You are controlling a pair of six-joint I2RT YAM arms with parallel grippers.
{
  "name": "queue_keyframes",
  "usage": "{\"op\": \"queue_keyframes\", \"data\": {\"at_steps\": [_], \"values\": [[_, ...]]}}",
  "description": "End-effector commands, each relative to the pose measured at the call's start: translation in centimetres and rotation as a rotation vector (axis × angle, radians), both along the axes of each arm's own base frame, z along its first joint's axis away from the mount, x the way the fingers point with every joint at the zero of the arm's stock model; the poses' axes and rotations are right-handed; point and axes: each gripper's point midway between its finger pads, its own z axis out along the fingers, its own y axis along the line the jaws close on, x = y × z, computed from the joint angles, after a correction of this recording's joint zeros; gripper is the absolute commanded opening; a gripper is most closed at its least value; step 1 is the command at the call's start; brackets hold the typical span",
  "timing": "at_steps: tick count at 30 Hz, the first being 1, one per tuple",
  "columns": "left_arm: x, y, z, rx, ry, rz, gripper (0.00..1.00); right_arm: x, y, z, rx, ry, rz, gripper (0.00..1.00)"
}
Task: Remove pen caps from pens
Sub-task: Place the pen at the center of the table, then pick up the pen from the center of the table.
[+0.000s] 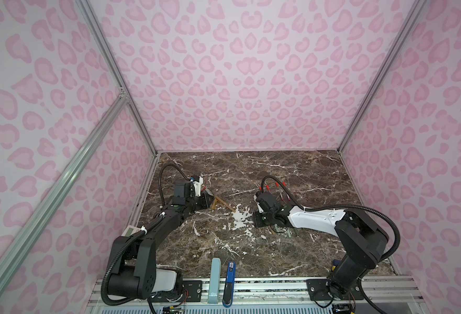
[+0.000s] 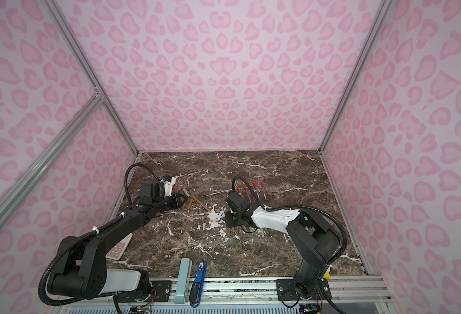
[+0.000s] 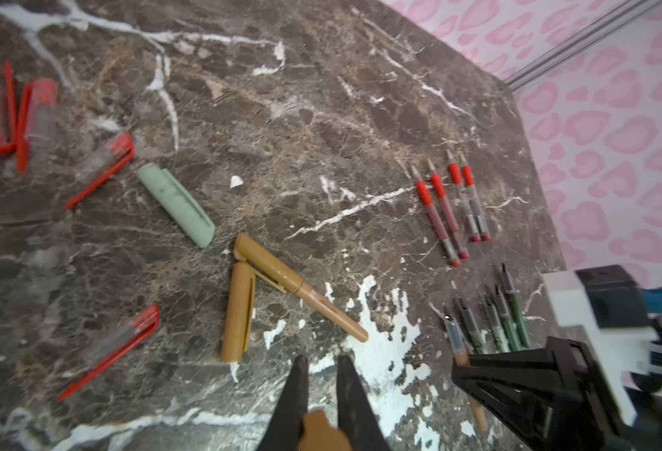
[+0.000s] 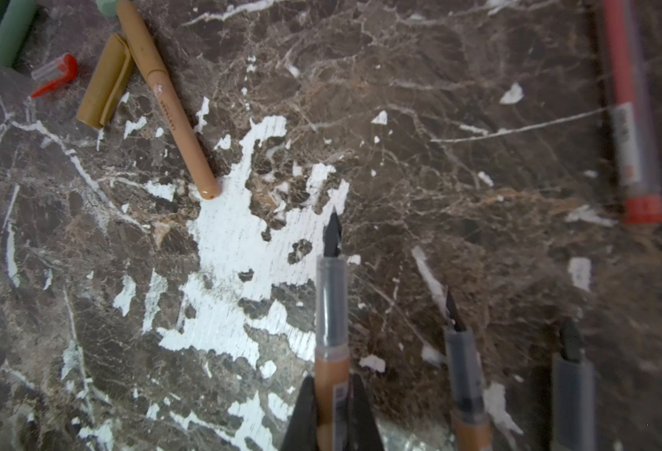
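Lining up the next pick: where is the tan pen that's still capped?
In both top views the capped tan pen lies left of the table's centre, just beyond the left gripper, a loose tan cap beside it.

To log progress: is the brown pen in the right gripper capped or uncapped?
Uncapped: the brown pen in the right gripper shows a bare black nib; no cap covers it.

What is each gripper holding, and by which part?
Left gripper: a tan-brown pen cap, grip spot hidden. Right gripper: an uncapped tan-brown pen, by its brown barrel.
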Motion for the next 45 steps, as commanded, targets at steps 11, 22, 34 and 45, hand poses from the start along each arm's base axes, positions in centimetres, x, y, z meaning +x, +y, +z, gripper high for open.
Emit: {"op": "queue_keyframes", "data": {"at_steps": [11,22,34,45], "values": [[-0.3,-2.8,-4.3,0.013,0.172,0.015,0.07,0.4,-1.9,0.2,-0.115,-0.019,-0.04,0.29],[-0.8,-3.2,-5.9,0.057,0.22,0.012,0.22,1.0,-1.7,4.9,-0.058,-0.116,-0.022,0.33],[-1.1,-2.5,-4.3,0.082,0.172,0.023,0.47,2.0,1.5,6.3,-0.013,-0.128,0.086,0.37],[1.3,-1.5,1.7,0.168,-0.038,0.006,0.6,3.7,6.3,4.4,-0.006,-0.09,0.196,0.38]]}}
